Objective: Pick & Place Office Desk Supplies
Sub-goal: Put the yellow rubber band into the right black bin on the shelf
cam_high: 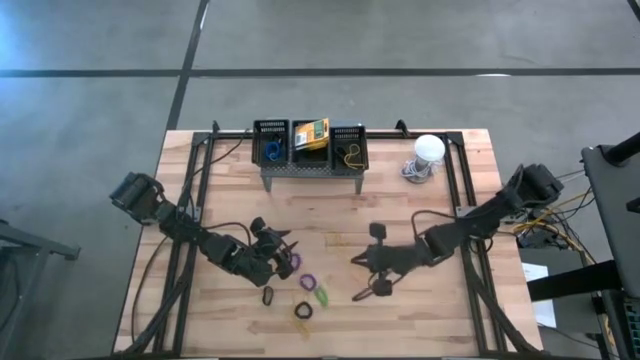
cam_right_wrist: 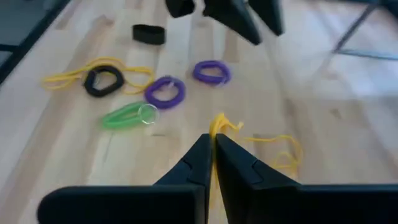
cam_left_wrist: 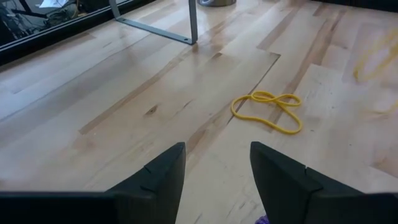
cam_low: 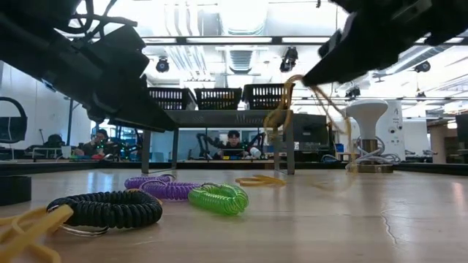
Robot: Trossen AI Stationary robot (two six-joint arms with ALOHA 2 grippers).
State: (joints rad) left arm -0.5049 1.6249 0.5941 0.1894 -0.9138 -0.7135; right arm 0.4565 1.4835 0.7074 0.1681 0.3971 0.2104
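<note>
My right gripper (cam_right_wrist: 213,148) is shut on a thin yellow band (cam_right_wrist: 219,123) over the table's middle (cam_high: 358,262). The band shows blurred in the low view (cam_low: 281,109). My left gripper (cam_left_wrist: 217,163) is open and empty, low over the wood (cam_high: 285,245), near two purple loops (cam_right_wrist: 165,92) (cam_right_wrist: 211,71). A second yellow band (cam_left_wrist: 267,111) lies flat ahead of it. A green loop (cam_right_wrist: 127,115) and a black loop (cam_right_wrist: 104,81) on yellow bands lie near the table's near edge. Three black mesh baskets (cam_high: 310,135) sit on the grey stand. The middle basket holds a crayon box (cam_high: 312,131). My right gripper pinches the thin yellow band between its two shut fingertips, at a bunched part of it (cam_right_wrist: 217,127). The fingers slant down from the table's right side. In the low view the band hangs slack below the fingers (cam_low: 278,117), off the table.
The grey perforated stand (cam_high: 310,172) stands at the far middle, its legs (cam_left_wrist: 193,22) on the wood. A white dome-shaped object (cam_high: 428,150) sits at the far right. A small black ring (cam_right_wrist: 148,34) lies near the loops. People sit in the room beyond (cam_low: 234,142).
</note>
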